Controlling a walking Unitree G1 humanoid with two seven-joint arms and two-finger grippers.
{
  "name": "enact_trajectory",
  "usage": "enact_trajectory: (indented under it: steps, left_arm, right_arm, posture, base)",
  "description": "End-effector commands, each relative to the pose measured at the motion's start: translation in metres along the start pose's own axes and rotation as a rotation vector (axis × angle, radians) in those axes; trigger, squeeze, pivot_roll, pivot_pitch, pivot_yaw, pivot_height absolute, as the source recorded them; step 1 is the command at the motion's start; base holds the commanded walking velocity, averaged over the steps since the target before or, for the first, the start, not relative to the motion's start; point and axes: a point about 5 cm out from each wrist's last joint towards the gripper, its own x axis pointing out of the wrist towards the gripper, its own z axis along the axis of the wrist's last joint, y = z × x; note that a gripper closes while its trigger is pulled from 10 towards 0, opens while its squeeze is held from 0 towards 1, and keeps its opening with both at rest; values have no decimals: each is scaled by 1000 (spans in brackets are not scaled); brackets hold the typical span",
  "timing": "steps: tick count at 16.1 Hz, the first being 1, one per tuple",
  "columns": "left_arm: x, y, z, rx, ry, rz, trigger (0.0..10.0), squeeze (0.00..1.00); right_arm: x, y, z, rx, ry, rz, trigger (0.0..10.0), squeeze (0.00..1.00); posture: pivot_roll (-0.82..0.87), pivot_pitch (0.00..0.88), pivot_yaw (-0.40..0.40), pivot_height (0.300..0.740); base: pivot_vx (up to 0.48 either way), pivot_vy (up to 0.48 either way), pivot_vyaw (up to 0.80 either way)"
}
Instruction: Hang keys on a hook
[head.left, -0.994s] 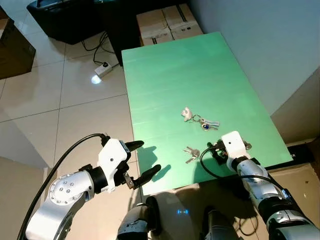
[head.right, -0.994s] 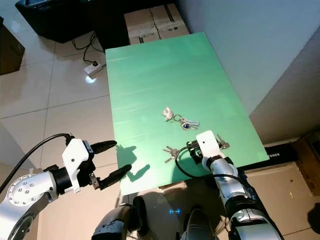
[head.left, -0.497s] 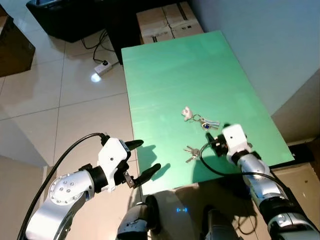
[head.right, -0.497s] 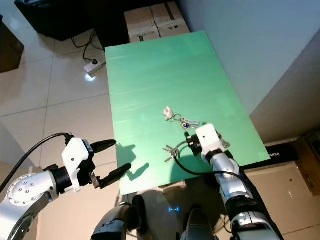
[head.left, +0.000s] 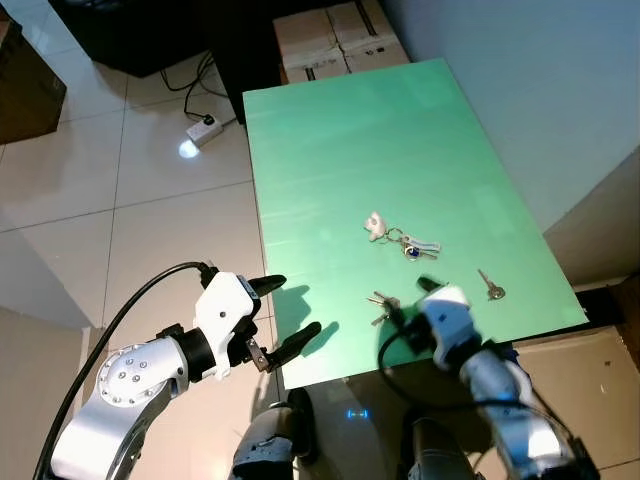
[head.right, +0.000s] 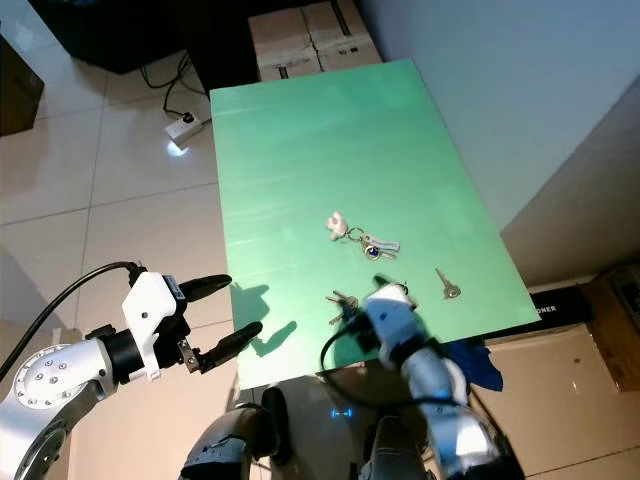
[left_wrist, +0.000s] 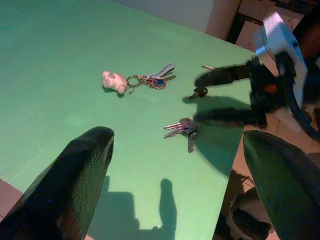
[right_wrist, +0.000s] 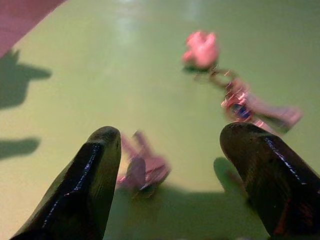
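Left gripper (head.left: 285, 314) at 7 o'clock off the table's near-left corner, fingers spread wide, holding nothing. Right gripper (right_wrist: 175, 175) blurred at 5 o'clock over the near edge, fingers wide apart, just short of small key bunch (head.left: 381, 306). Single key (head.left: 489, 286) at 3 o'clock near right edge. Keyring with pale charm (head.left: 399, 236) just short of centre of green table (head.left: 340, 150). Boxes (head.left: 340, 40) at 12 o'clock beyond the far end; power strip (head.left: 205, 130) on floor at 10 o'clock.

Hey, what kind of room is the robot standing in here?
Probably a spare or storage corner of a home: a tiled floor, cardboard boxes stacked against the wall, a power strip with trailing cable, and a green table carrying key bunches.
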Motion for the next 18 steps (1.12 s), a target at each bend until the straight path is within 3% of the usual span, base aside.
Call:
enact_trajectory:
  steps: [1,4,8,12,18]
  left_arm:
    - [-2,-2,-1,-8,2,1,10000,0]
    - [-1,-2,0,-9,-2,0,10000,0]
    - [0,-3,0,-10,-8,3,10000,0]
    - [0,-3,-1,-12,-11,-3,10000,0]
    - [-3,-4,-1,-7,-5,-16,10000,0]
  right_arm:
    - [-5,10,-3,11,37,10,10000,0]
    - [-14,16,-3,30,73,-7,10000,0]
    - [-19,-1,-14,52,181,-185,10000,0]
    - [-21,-12,-22,90,188,-324,10000,0]
    - [-11,-37,-37,133,198,-323,10000,0]
  posture:
    - [73,288,119,740]
    - [69,286,116,740]
    - [66,283,114,740]
    - [68,277,118,740]
    - [87,275,136,740]
  base:
    - [0,0,0]
    - [0,0,0]
    - [0,0,0]
    - [0,0,0]
    - [0,0,0]
